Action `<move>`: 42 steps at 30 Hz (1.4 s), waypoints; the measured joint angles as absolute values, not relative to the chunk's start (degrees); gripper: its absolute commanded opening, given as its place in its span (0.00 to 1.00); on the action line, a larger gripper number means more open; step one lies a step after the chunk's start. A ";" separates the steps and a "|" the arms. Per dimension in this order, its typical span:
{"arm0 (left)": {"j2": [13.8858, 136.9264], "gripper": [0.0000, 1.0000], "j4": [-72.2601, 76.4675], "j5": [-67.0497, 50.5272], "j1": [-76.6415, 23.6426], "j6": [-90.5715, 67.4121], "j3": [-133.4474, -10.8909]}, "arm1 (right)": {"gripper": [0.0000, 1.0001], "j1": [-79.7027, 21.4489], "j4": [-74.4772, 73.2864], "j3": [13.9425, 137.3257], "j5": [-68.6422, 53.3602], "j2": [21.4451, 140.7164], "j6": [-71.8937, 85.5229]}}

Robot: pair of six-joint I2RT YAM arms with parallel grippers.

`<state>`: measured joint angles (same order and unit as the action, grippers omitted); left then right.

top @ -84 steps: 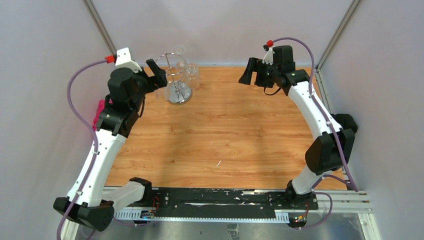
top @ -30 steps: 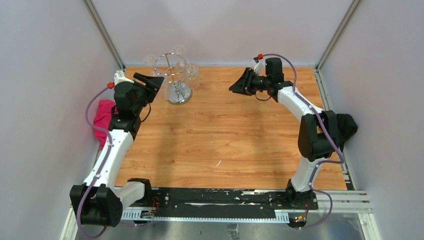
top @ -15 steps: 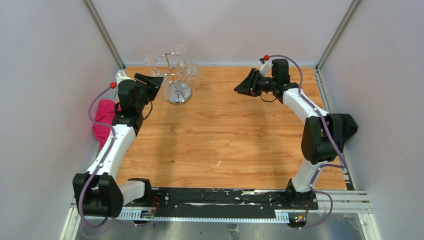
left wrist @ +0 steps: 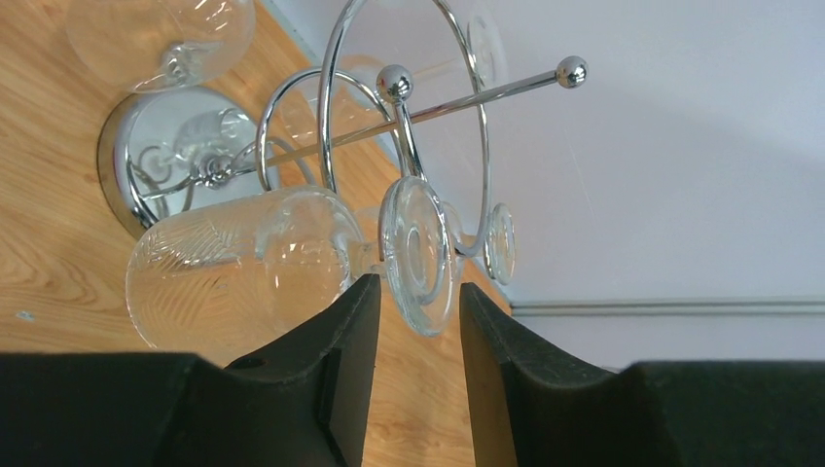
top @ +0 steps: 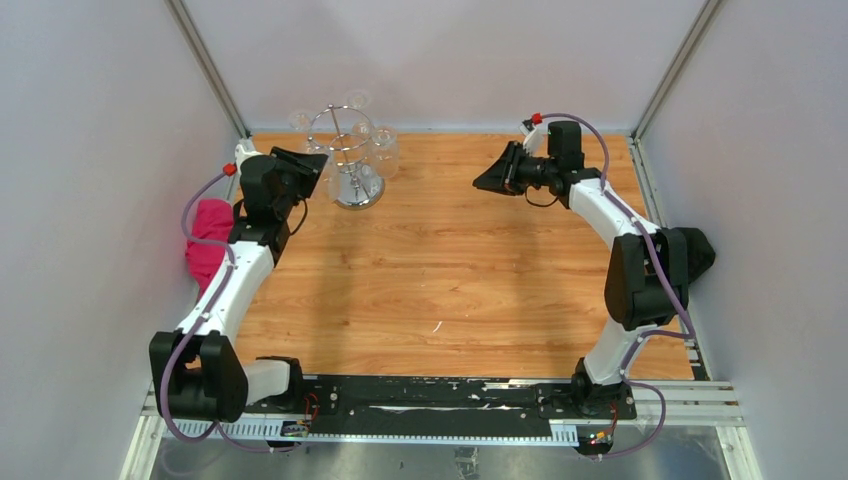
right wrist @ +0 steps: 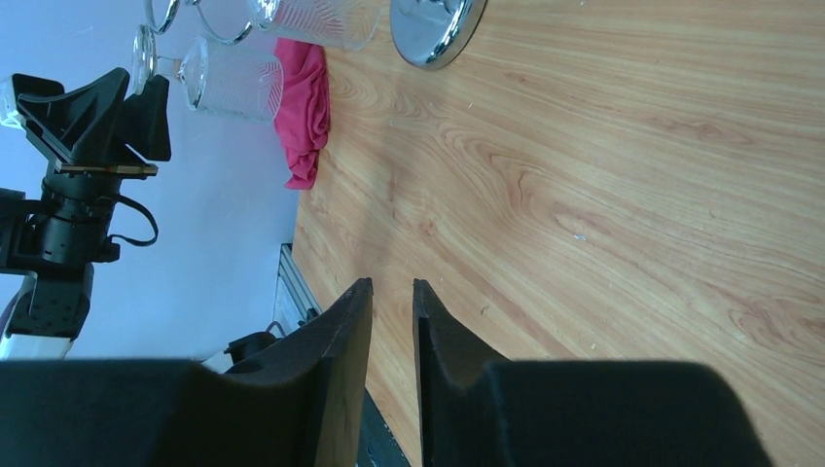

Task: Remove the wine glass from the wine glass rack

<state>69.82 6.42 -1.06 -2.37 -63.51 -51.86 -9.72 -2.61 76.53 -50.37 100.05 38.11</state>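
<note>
Wine glass [left wrist: 243,268] hangs by its foot on wine glass rack [left wrist: 131,146] | left gripper [left wrist: 416,290]: jaws narrowed either side of the foot, firm hold cannot be told | right gripper [right wrist: 391,287]: jaws nearly together, empty, well apart | progress: glass reached, not yet lifted off.

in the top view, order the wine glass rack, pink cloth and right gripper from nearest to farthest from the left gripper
From the left gripper:
1. wine glass rack, close beside it on its right.
2. pink cloth, back toward the arm bases, at the left edge of the table.
3. right gripper, across on the right side.
</note>
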 measured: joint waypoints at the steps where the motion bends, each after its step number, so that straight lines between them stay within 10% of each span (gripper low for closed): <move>1: 69.82 0.40 6.42 -1.06 -2.37 -63.88 -51.86 | 0.25 -9.61 -2.61 76.42 -50.54 100.03 38.11; 42: 66.63 0.30 7.31 6.59 -5.37 -72.71 -48.53 | 0.01 -9.34 1.63 73.95 -55.02 100.03 41.21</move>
<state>66.63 7.31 6.59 -5.37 -72.71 -48.53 -9.34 1.63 73.95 -55.02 100.03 41.21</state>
